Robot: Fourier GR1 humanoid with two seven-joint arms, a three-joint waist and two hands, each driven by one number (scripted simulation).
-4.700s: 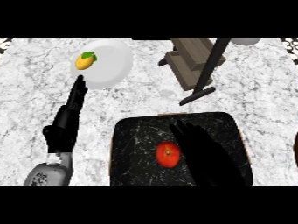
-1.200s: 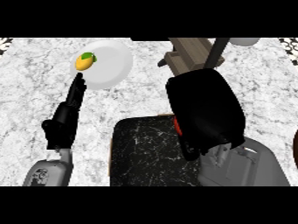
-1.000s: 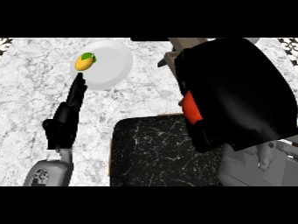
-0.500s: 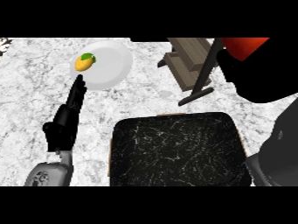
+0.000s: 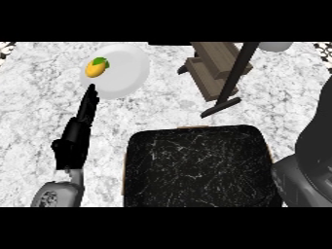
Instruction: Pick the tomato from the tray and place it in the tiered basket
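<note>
We cannot tell the right robot hand (image 5: 330, 131) state; tomato hidden; left robot hand (image 5: 82, 124) straight, empty; tray (image 5: 197, 168) dark.

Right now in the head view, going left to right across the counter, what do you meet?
Left hand resting open, fingers up → white plate holding a yellow fruit → dark tray, no tomato on it → wooden tiered basket → right arm, its hand out of sight.

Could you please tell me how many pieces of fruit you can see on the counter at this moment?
1: a yellow fruit with a green leaf lies on the white plate at the upper left. The tomato shows nowhere; the tray is bare, so it may be hidden.
</note>
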